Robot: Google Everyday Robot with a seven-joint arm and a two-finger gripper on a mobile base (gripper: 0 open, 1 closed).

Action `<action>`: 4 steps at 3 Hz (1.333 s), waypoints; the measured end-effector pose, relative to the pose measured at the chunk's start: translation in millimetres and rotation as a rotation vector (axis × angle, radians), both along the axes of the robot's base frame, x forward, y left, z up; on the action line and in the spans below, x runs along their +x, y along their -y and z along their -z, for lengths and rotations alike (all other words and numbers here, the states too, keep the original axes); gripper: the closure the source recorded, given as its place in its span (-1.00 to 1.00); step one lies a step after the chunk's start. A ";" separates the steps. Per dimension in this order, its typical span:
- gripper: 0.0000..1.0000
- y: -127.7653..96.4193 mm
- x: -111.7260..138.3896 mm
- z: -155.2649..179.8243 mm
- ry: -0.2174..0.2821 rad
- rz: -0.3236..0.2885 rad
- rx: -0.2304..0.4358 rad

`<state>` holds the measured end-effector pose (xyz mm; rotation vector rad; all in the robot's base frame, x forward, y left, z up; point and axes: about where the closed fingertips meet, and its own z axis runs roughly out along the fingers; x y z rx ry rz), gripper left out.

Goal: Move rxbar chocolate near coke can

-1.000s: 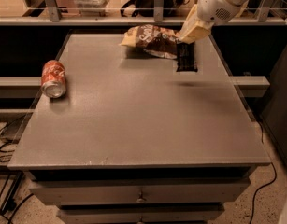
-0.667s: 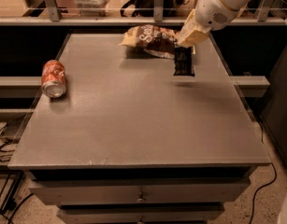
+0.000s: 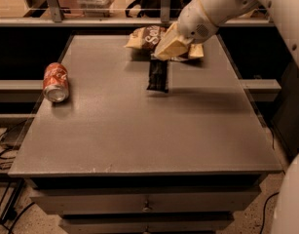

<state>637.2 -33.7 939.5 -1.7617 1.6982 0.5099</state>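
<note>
Across the grey table [image 3: 139, 145], the gripper [image 3: 162, 54] sits at the far side, just in front of the chip bag [image 3: 144, 37]. The coke can [image 3: 55, 82] lies on its side at the left edge. The rxbar chocolate [image 3: 158, 77] hangs clamped by its upper end in the closed jaws, well apart from the can. Step in hand: transport. Next: carry left and lower beside the can without rolling it.

The gripper [image 3: 161, 57] hangs over the far side of a grey table [image 3: 139, 145] with drawers [image 3: 146, 204] underneath. Beyond it runs a rail [image 3: 90, 21], perhaps shelving behind. Down-left of it, cables [image 3: 0, 147] trail over speckled floor [image 3: 251, 221].
</note>
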 end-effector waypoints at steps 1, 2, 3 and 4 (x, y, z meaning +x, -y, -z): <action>1.00 -48.7 -9.7 -6.5 -0.091 -0.069 0.162; 1.00 -96.9 -26.9 -13.4 -0.182 -0.157 0.304; 1.00 -139.3 -42.0 -13.4 -0.236 -0.209 0.381; 1.00 -172.3 -51.9 -9.4 -0.219 -0.192 0.366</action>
